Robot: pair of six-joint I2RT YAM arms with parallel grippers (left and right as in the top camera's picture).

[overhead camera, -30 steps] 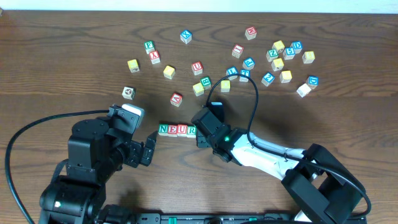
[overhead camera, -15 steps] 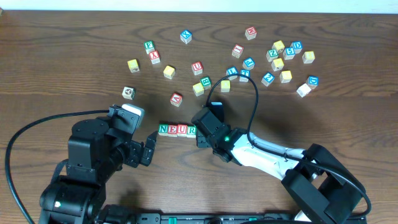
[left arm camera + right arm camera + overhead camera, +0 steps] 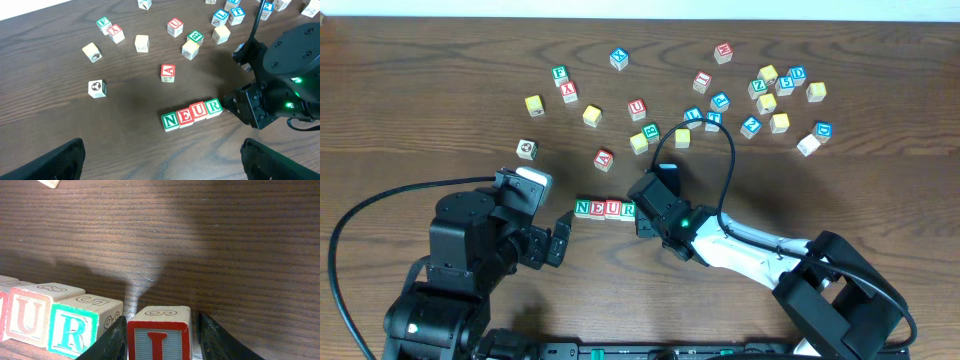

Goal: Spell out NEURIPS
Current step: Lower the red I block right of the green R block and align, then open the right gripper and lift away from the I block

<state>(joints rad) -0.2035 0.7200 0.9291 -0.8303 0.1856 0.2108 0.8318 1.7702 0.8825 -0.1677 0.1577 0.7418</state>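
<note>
A row of blocks reading N, E, U, R [image 3: 605, 208] lies on the wooden table; it also shows in the left wrist view [image 3: 192, 114]. My right gripper [image 3: 642, 214] sits at the row's right end, shut on a red I block [image 3: 159, 332] held just right of the green R block [image 3: 75, 325]. In the overhead view the I block is hidden under the gripper. My left gripper [image 3: 162, 162] is open and empty, high over bare table in front of the row.
Several loose letter blocks lie scattered across the far half of the table, among them a red A block [image 3: 604, 158], a white ball-picture block [image 3: 526, 148] and a cluster at the far right [image 3: 775, 95]. The right arm's cable [image 3: 725, 160] arcs above the table.
</note>
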